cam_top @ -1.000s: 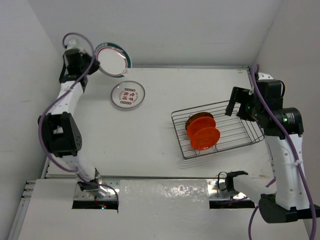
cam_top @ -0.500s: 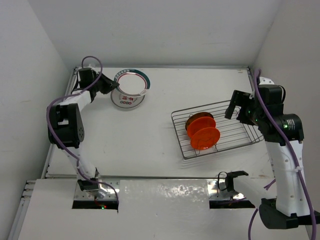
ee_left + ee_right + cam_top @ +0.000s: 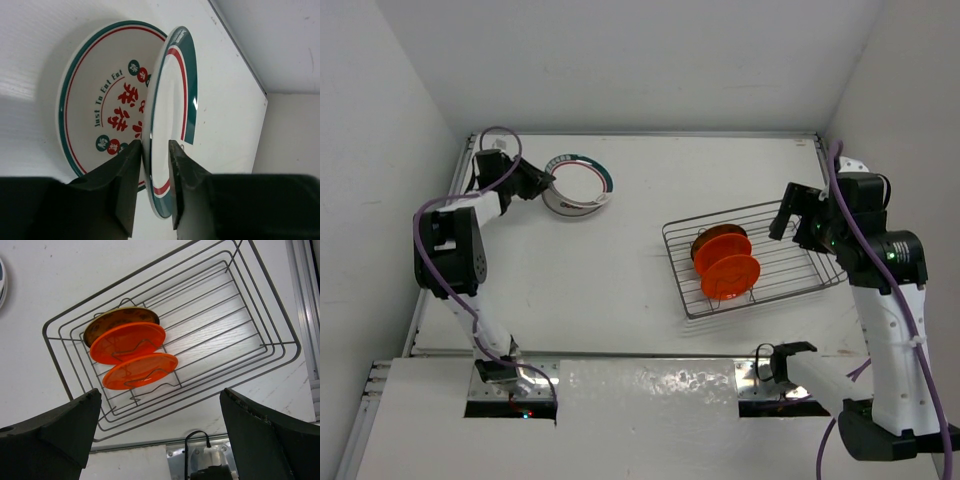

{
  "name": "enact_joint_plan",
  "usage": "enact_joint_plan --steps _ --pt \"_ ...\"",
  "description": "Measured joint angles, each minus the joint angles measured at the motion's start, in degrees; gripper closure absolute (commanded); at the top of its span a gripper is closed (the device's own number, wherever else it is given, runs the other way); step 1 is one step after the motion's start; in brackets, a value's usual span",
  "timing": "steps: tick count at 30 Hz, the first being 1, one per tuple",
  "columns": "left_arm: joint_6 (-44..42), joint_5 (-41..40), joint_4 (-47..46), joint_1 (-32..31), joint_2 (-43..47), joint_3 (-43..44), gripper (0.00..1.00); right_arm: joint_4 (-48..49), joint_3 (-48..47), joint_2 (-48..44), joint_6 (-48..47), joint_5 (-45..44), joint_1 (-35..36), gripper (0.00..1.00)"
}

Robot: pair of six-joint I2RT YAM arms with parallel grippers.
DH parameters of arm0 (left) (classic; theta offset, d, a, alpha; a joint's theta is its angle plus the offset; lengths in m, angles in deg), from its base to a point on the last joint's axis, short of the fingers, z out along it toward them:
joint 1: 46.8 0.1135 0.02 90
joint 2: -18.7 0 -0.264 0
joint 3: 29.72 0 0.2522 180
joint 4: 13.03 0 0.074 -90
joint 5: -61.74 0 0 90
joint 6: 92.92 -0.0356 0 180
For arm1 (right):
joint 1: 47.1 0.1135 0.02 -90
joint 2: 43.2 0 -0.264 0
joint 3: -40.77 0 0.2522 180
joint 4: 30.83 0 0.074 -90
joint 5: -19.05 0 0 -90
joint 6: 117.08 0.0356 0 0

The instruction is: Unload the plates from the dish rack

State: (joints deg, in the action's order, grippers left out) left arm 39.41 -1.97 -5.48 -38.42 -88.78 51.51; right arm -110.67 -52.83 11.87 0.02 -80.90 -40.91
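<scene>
My left gripper is shut on the rim of a white plate with a teal-and-red rim at the back left. It holds this plate tilted just over a red-patterned plate that lies flat on the table; only the flat plate's edge shows from above. The dish rack stands at the right with two orange plates on edge and a darker plate behind them. My right gripper is open and empty, above the rack's far right end.
White walls close the table on the left, back and right. A metal rail runs along the near edge by the arm bases. A cable lies below the rack in the right wrist view.
My left arm has swung down from near the back wall, bringing the teal-rimmed plate low over the red-patterned plate. The right arm has barely moved.
</scene>
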Motion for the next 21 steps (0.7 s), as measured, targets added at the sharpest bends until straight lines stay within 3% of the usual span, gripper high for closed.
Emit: enact_joint_plan --steps 4,5,7,12,15,21 --pt "0.4 -0.2 -0.3 0.8 0.0 -1.1 0.59 0.0 0.0 -0.1 0.0 0.0 0.0 0.01" --pt "0.5 -0.2 -0.2 1.1 0.0 -1.3 0.49 0.0 0.0 -0.1 0.0 0.0 0.0 0.01" --pt "0.5 -0.8 -0.1 1.3 0.0 -1.3 0.37 0.0 0.2 -0.1 0.0 0.0 0.0 0.01" --pt "0.3 -4.5 2.0 1.7 0.5 -1.4 0.22 0.0 1.6 -0.1 0.0 0.2 0.0 0.01" --pt "-0.6 -7.0 5.2 1.7 2.0 -0.8 0.04 0.0 2.0 -0.1 -0.1 0.6 0.0 0.01" --pt "-6.4 -12.0 18.0 0.4 2.1 11.8 0.00 0.0 2.0 0.2 -0.1 1.5 0.0 0.01"
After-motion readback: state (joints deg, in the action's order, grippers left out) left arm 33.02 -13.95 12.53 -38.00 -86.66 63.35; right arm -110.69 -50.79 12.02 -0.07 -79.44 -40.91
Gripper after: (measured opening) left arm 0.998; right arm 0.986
